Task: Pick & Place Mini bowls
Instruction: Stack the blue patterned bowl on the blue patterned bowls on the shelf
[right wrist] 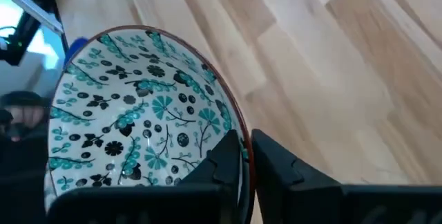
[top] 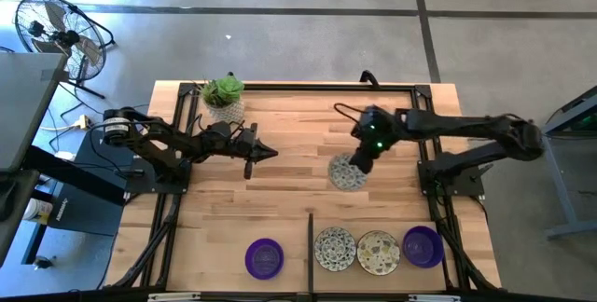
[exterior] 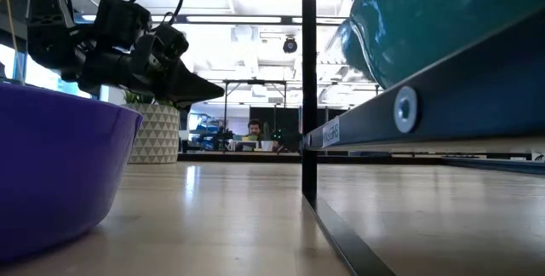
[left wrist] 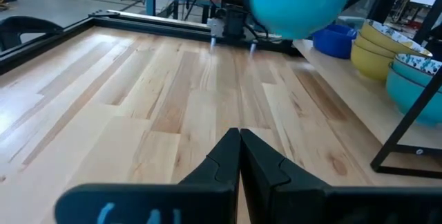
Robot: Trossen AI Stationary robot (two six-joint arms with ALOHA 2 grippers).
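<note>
Along the counter's [top: 280, 209] near edge, mini bowls are sitting: purple [top: 264, 257], two patterned [top: 335, 248] [top: 378, 252] stacks, purple [top: 423, 246]. Mid-counter, the left end effector [top: 270, 153] is hovering pinched together; the right end effector [top: 359, 164] is clamping another patterned bowl's [right wrist: 138, 124] rim.

One patterned mini bowl [top: 348, 172] is held above mid-tabletop, its rim pinched at 1 o'clock. Along the 6 o'clock edge: purple bowl [top: 264, 256], two stacks of patterned bowls [top: 335, 248] [top: 378, 252], another purple bowl [top: 423, 246].
</note>
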